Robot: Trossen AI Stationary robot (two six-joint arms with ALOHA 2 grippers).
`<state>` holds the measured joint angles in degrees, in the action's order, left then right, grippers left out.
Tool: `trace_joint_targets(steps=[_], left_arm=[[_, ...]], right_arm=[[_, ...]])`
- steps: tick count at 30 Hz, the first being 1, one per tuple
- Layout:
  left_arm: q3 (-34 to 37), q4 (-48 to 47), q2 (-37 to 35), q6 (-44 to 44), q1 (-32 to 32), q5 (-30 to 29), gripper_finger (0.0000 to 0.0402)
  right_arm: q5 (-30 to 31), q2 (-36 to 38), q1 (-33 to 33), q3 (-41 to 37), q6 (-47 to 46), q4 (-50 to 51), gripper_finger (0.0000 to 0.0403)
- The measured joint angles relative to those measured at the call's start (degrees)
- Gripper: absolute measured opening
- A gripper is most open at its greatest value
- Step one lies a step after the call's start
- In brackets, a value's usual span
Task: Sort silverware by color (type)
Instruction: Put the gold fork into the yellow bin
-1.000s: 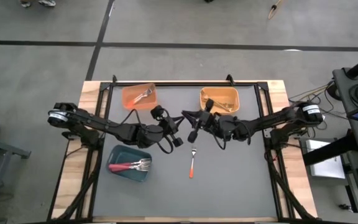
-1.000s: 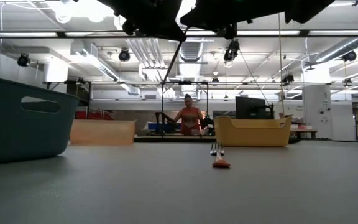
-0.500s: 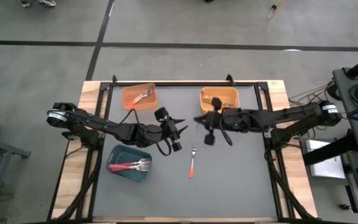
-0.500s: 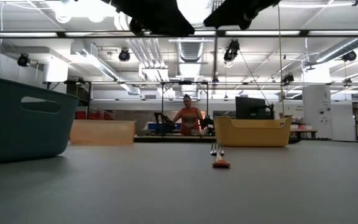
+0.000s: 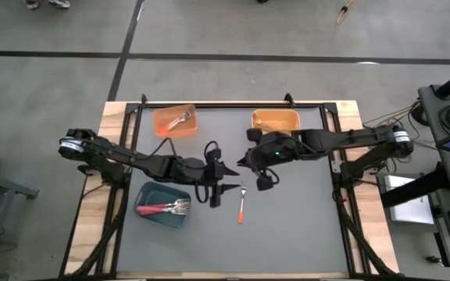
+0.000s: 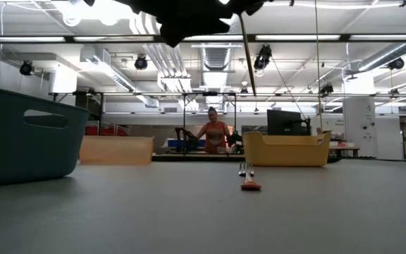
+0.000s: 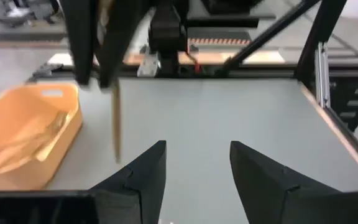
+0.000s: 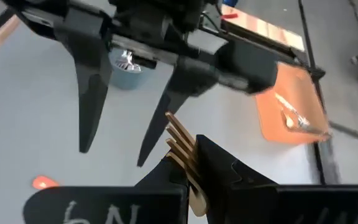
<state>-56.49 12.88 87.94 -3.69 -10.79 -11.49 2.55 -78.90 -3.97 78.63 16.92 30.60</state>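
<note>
Right wrist view: handed across within the last second, left gripper (image 8: 114, 155) now spread and let go, right gripper (image 8: 188, 155) pinching the gold fork (image 8: 179, 140) above mid-table, probably bound for the yellow-orange bin (image 5: 276, 114).

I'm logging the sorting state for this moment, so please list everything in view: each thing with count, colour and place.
Orange rectangular plastic bin: one, orange, far left of the mat; holds silverware.
Yellow-orange rectangular plastic bin: one, yellow-orange, far right, partly under the right arm.
Teal rectangular plastic bin: one, teal, near left; holds red-handled forks, count unclear.
Orange-handled metal fork: one, lying loose mid-mat.
Gold metal fork: one, gold, clamped in the right gripper.
Dark grey table mat: one, on a wooden table.
Person: one, in the room beyond the table.
Left gripper: fingers open, empty, above mid-mat.
Right gripper: fingers shut on the gold fork, beside the left gripper.
</note>
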Motion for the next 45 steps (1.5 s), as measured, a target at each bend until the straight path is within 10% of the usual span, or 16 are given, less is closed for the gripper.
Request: trace_joint_targets(steps=[18,36,45], left_arm=[[0.4,-11.0,-1.2,-3.0,0.0,-0.1,0.0169],[17.3,27.4,-1.7,-3.2,-3.0,-7.4,0.0169],[17.9,28.6,-0.8,-2.9,-2.4,-10.4,0.0169]], right_arm=[[-0.2,0.1,0.0,2.7,1.9,5.8,0.0009],[-4.4,2.0,-0.1,-13.3,-3.1,-22.3,0.0009],[-6.0,-2.8,-0.2,-8.2,-1.1,-23.8,0.0009]])
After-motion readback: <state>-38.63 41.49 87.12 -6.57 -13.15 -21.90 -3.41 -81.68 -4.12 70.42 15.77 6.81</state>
